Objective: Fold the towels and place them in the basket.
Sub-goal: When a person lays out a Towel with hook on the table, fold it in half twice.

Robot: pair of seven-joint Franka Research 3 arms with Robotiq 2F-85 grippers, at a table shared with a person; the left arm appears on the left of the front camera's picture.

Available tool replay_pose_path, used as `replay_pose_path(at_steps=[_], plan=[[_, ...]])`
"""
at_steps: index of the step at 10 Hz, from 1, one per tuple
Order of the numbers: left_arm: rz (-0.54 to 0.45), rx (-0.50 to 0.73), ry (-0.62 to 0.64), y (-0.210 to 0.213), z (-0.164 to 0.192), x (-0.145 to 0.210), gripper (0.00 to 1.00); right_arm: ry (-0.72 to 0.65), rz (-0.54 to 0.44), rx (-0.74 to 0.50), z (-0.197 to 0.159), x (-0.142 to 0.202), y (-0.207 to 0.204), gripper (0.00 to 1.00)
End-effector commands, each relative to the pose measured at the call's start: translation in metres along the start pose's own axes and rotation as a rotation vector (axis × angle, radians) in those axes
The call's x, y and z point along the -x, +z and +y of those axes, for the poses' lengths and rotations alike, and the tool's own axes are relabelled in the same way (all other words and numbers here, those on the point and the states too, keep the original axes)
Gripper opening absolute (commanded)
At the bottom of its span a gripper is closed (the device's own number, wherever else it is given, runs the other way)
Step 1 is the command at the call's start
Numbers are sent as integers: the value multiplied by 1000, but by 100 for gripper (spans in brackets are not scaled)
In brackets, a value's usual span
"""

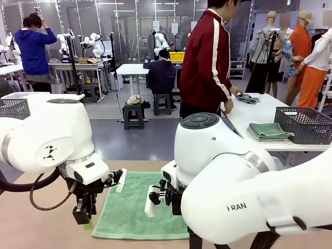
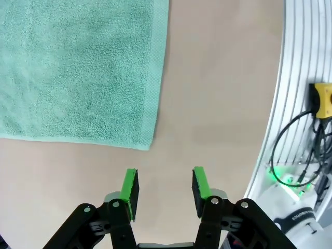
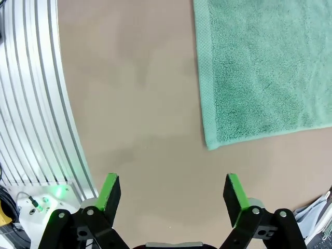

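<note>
1. The green towel (image 1: 140, 207) lies flat and open on the brown table (image 1: 52, 236), between the two arms. It is not folded yet.
2. The left gripper (image 2: 165, 189) is open, with a clear gap between its fingers. It holds nothing and hangs over bare table.
3. One near corner of the towel is just in front of the left gripper, a little to one side. The rest of the towel spreads away from it.
4. The right gripper (image 3: 172, 193) is open too, and wider than the left one. It also holds nothing and hangs over bare table.
5. The other near corner of the towel is just in front of the right gripper, closer to one of its fingers.
6. So each arm has its own corner close by, and neither arm looks much nearer than the other.
7. I think each gripper needs to go forward and a bit sideways to pinch its corner.
8. I cannot tell for sure which way the towel is longest.
</note>
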State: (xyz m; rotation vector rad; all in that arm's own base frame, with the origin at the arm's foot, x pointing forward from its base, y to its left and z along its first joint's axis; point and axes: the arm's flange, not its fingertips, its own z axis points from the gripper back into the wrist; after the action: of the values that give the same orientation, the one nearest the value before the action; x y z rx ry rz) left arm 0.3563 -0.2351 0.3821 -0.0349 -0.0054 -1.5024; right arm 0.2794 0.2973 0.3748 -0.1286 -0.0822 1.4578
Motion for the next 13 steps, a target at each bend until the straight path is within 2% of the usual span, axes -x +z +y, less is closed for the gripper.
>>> replay_pose_path(at_steps=[1,2,4,8,13], plan=[[5,6,-1,2,0,0,55,2,8,-6,3,2,-2,100],[0,0,0,0,0,0,55,0,0,0,0,0,0,100],[-48,-14,-88,-14,0,-3,55,40,-34,-43,-10,3,-13,100],[-78,-36,-151,-25,-5,10,55,117,-74,-37,-25,13,-28,100],[-87,-53,-152,-46,-12,12,55,178,-99,-71,-35,13,-50,100]])
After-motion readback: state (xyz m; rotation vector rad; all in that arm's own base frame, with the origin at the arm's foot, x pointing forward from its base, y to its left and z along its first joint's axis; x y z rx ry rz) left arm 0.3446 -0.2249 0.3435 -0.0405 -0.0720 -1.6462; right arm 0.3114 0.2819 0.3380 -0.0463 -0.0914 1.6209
